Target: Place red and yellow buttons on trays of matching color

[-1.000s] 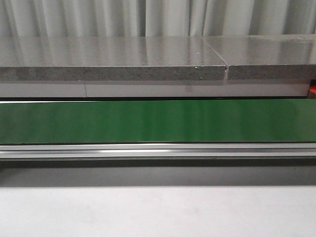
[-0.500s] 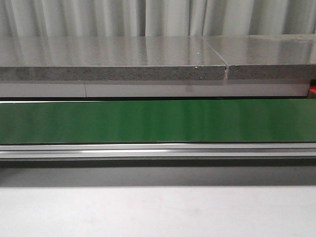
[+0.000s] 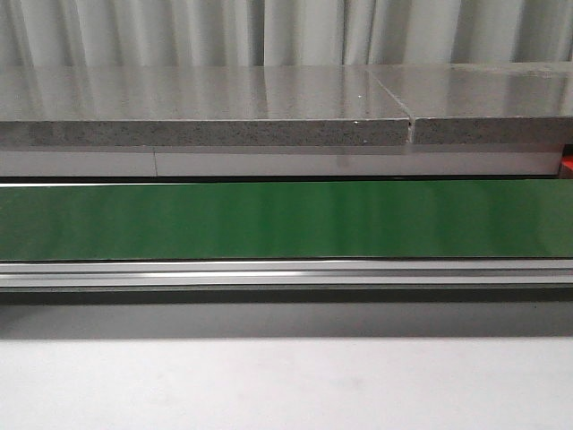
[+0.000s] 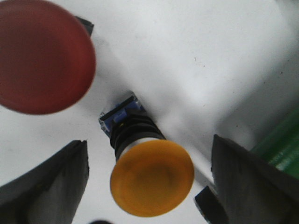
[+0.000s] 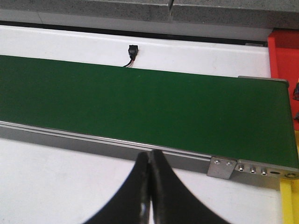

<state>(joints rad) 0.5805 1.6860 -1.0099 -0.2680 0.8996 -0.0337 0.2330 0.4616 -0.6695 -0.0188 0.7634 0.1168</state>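
Hidden or cut off: the front view shows neither arm nor button, and only a corner of the red tray; the red button [image 4: 39, 56] is blurred and cut by the frame edge in the left wrist view; the red tray [image 5: 286, 53] and a yellow strip [image 5: 286, 205] show only as slivers at the edge of the right wrist view, so what the yellow strip is cannot be told.
Hard to make out: whether the yellow button [image 4: 152, 177] touches either finger; both fingers look apart from it.
Surface: a white desk [image 3: 286, 385] in front, a green conveyor belt [image 3: 286, 219] with a metal rail [image 3: 286, 273] across the middle, a grey speckled slab [image 3: 206, 107] behind it.
Room: pale pleated curtains [image 3: 286, 31] at the back.
Small thing: a black connector with a wire [image 5: 132, 50] lies on the white strip beyond the belt.
Left claw [image 4: 149, 186]: spread wide, its 2 dark fingers [image 4: 51, 182] either side of the yellow button, gripping nothing.
Yellow button: on the white desk, cap tilted toward the camera, black ribbed body and blue base behind it; the red button sits at about 10 o'clock from it.
Right claw [image 5: 149, 191]: fingers pressed together, nothing between them, held over the white desk on the near side of the belt.
Red tray: at about 2 o'clock from the right claw, past the belt's end.
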